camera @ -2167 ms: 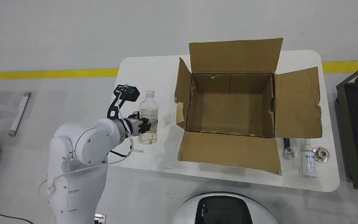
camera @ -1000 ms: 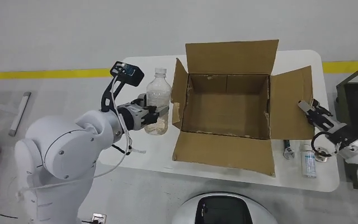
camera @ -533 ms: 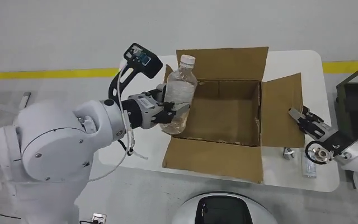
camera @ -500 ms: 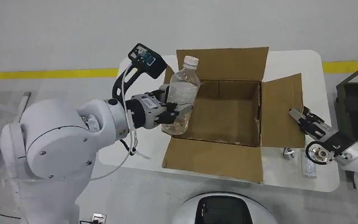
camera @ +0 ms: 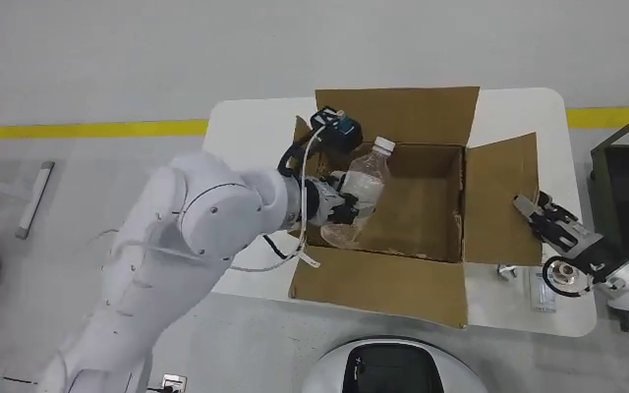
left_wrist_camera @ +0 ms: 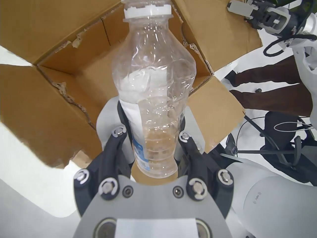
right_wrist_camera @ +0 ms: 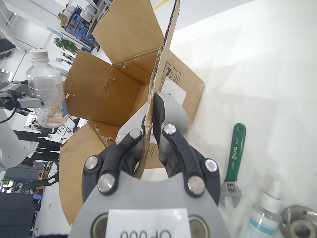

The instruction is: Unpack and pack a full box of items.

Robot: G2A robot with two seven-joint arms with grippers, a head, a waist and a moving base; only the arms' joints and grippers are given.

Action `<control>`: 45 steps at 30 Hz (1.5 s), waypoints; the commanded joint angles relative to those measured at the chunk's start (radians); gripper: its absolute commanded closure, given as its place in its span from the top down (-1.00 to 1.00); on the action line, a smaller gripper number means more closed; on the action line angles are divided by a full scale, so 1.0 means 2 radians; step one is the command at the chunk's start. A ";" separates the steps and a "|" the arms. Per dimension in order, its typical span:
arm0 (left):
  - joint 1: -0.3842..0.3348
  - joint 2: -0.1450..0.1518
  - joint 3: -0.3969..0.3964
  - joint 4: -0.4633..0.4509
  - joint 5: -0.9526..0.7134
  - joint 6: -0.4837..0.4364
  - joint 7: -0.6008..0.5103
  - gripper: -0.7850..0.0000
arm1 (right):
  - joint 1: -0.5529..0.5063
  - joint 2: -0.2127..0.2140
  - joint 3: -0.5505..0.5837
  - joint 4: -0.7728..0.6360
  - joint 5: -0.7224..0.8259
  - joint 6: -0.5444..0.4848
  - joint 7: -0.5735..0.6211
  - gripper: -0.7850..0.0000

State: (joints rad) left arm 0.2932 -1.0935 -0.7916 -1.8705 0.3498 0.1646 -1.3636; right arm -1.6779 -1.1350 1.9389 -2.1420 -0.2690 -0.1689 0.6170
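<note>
The left gripper is clamped on the lower body of a clear plastic bottle. The bottle is held tilted above the left side of the open cardboard box, at the centre of the top view. The right gripper is closed on the edge of the right flap. A green-handled wrench, a small white-capped bottle and a metal flange are seen on the white table, at lower right.

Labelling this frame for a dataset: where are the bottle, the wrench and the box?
bottle (left_wrist_camera: 153, 80): left wrist view, on its clear body.
wrench (right_wrist_camera: 236, 144): right wrist view, on its green handle.
box (camera: 378, 285): top view, on its near flap.
</note>
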 commanded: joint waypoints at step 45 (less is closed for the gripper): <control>-0.074 -0.086 0.156 0.205 0.006 0.106 0.027 -1.00 | -0.042 -0.010 0.098 -0.104 -0.012 -0.045 -0.159 -1.00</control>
State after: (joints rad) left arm 0.1497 -1.2564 -0.4871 -1.4854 0.3902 0.3680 -1.3150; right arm -1.7627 -1.1541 2.1362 -2.3500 -0.2954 -0.2592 0.2982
